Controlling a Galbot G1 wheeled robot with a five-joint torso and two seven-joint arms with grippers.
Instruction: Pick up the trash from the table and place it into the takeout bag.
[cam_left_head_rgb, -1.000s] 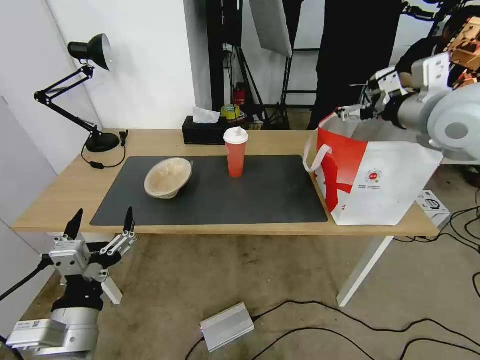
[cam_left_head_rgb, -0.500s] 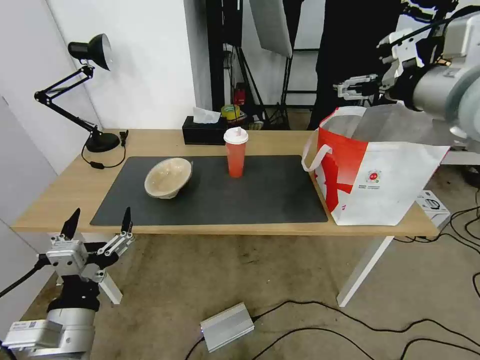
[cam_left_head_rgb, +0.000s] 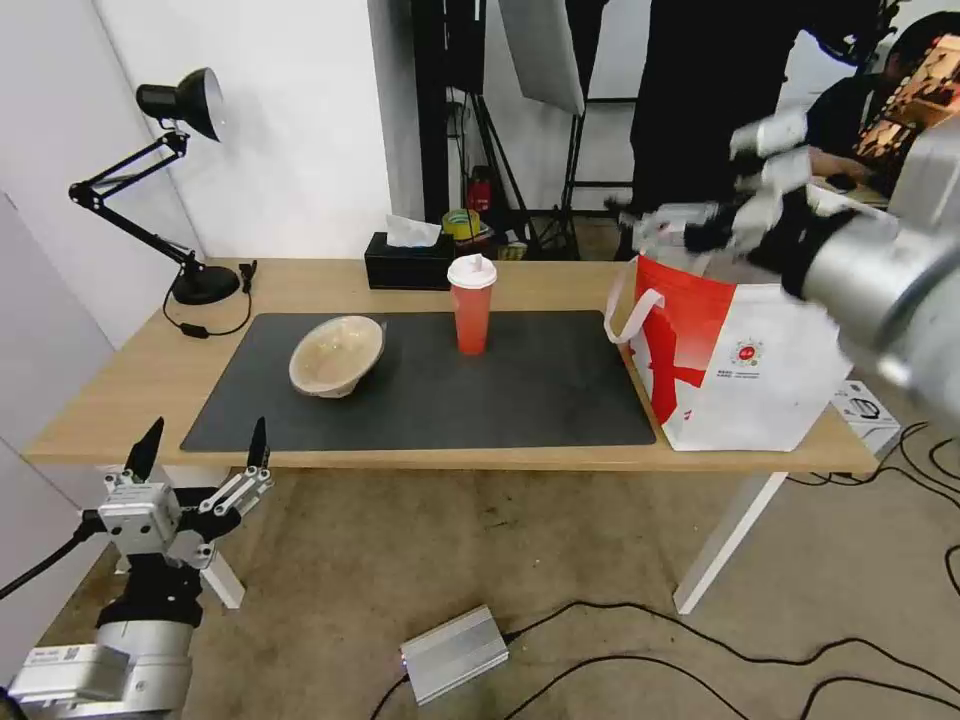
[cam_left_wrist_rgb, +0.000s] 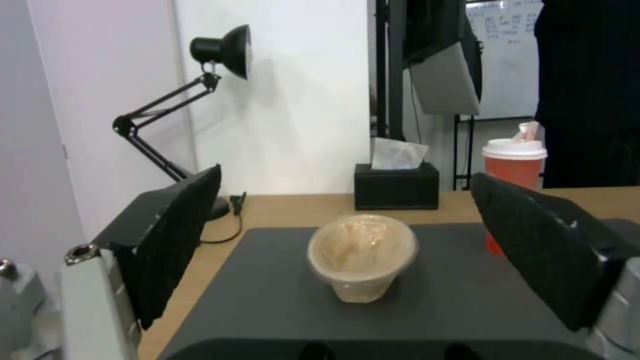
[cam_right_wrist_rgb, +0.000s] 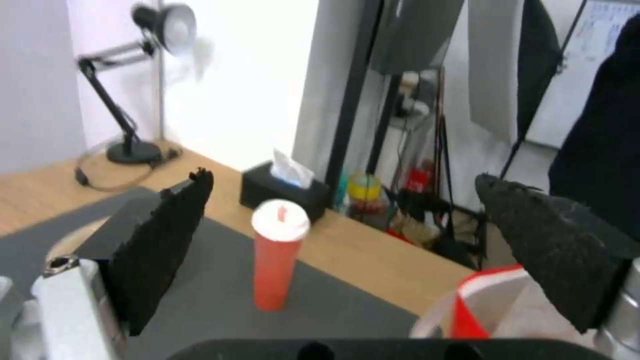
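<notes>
Spread wide, empty: black fingers (cam_right_wrist_rgb: 167, 240) of right gripper (cam_left_head_rgb: 672, 215), blurred, above near rim of red-and-white takeout bag (cam_left_head_rgb: 745, 365); exact height over the opening hard to judge from the smear. Also parted, holding nothing: left gripper (cam_left_head_rgb: 200, 452), parked in front of the table's near-left part, above table-top height, fingertips forward.

Standing on right end of light-wood table, just right of the dark grey mat (cam_left_head_rgb: 520, 385): the bag, white strap handle hanging at its left side, small round red logo facing the head camera. Near middle of mat, upright toward its far edge: tall red drink cup (cam_left_head_rgb: 471, 303) with white lid. Left of cup, well apart from it, upright on its base: beige paper bowl (cam_left_head_rgb: 336, 355), mouth facing up. Behind the cup, off the mat, at table's far edge: black tissue box (cam_left_head_rgb: 406, 262). At far-left corner: black desk lamp (cam_left_head_rgb: 165, 175).
</notes>
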